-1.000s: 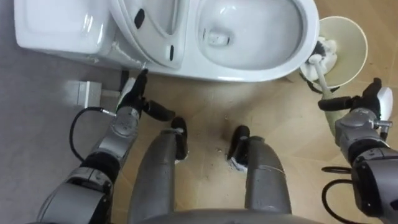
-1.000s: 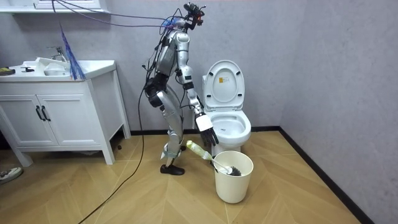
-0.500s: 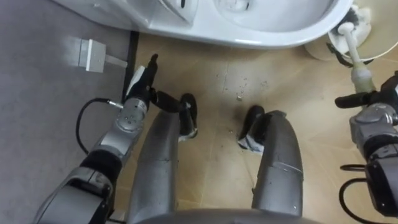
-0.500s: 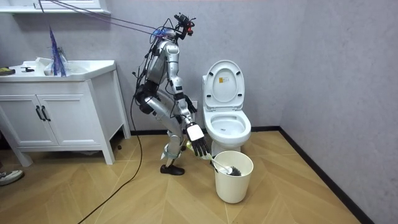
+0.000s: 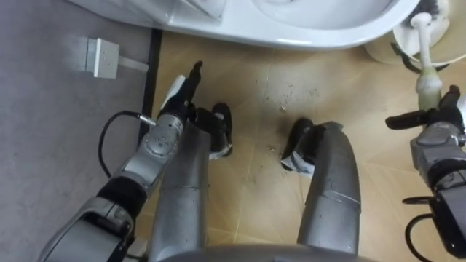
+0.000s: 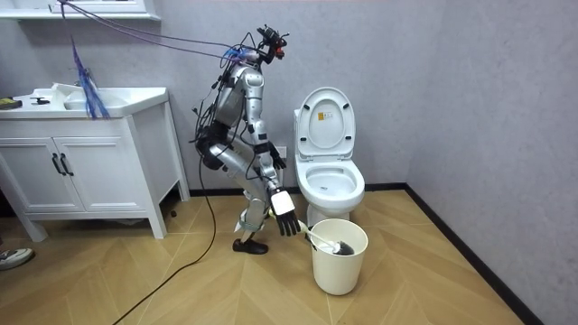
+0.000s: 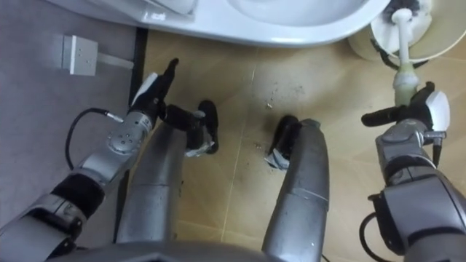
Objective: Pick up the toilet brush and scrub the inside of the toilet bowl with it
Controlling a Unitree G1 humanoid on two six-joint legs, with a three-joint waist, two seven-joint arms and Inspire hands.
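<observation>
Right hand [image 5: 437, 135] lower, beside brush handle [image 5: 427, 76]

Both eye views look steeply down from the robot's head, close over the floor [image 5: 262, 109] between the left hand [image 5: 178, 102] and right hand [image 5: 437, 138]. Ahead of the hands lie the toilet [image 5: 291, 25] and, ahead of the right hand, the bucket [image 5: 453, 44]. The room view also takes in the toilet and bucket, from well off on the right hand's side.

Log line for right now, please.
stance: bent before toilet | brush: head in bucket | right hand: open at brush handle | left hand: open, idle
</observation>
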